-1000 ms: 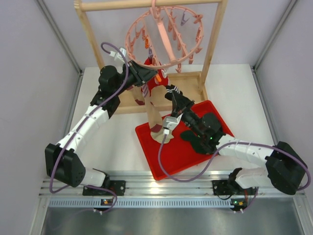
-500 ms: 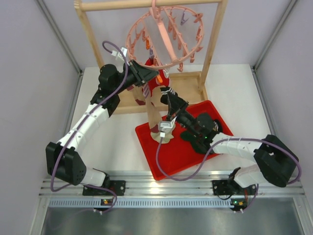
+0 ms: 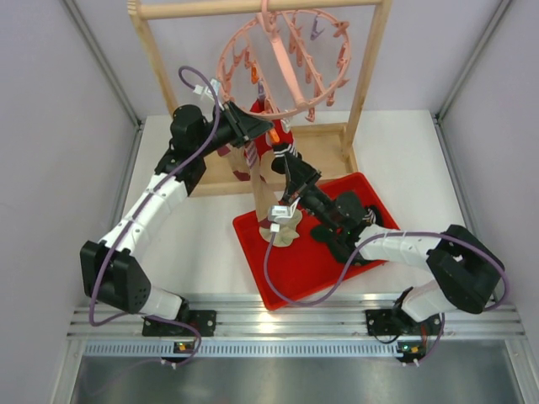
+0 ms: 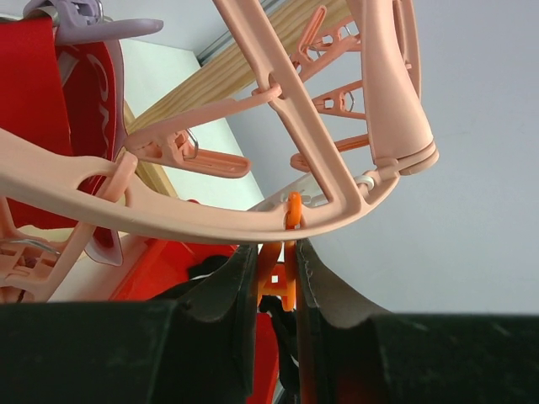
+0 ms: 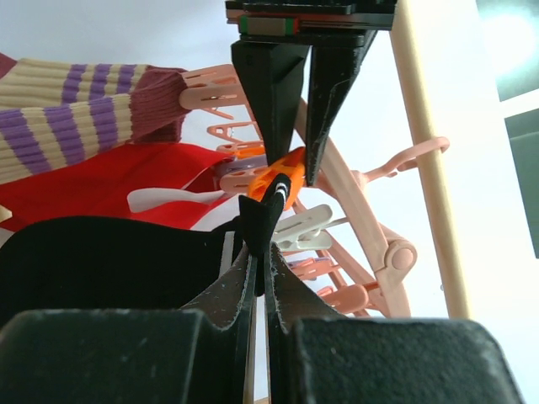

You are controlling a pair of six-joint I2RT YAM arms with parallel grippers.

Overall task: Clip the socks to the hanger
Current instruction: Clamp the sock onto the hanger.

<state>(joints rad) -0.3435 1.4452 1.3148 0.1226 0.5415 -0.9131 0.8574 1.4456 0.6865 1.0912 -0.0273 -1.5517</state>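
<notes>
Socks first: a black sock (image 5: 109, 261) with white stripes is pinched in the right gripper (image 5: 257, 252), jaws closed flat on its cuff edge. That edge stands up to the lower end of an orange peg (image 5: 278, 178); whether it sits inside the peg's mouth cannot be told. In the overhead view this sock (image 3: 291, 156) is just under the near rim of the hanger (image 3: 282, 63), above the far edge of the red tray (image 3: 295, 269).

Two socks hang from pegs beside it: a tan sock (image 3: 263, 189) with purple-striped cuff, reaching down to the tray, and a red sock (image 3: 269, 143) just behind it.

The hanger is a round pink ring with spokes, hooked on the top bar of the wooden rack (image 3: 370, 76) at the back of the table (image 3: 185, 244).

Left gripper (image 4: 276, 252) is at the ring's near rim, its two fingers closed on the upper end of the orange peg, one on each side, both touching. The right wrist view shows the same pinch from below.

Both arms meet at this one peg, the left from above-left, the right from the tray side.
</notes>
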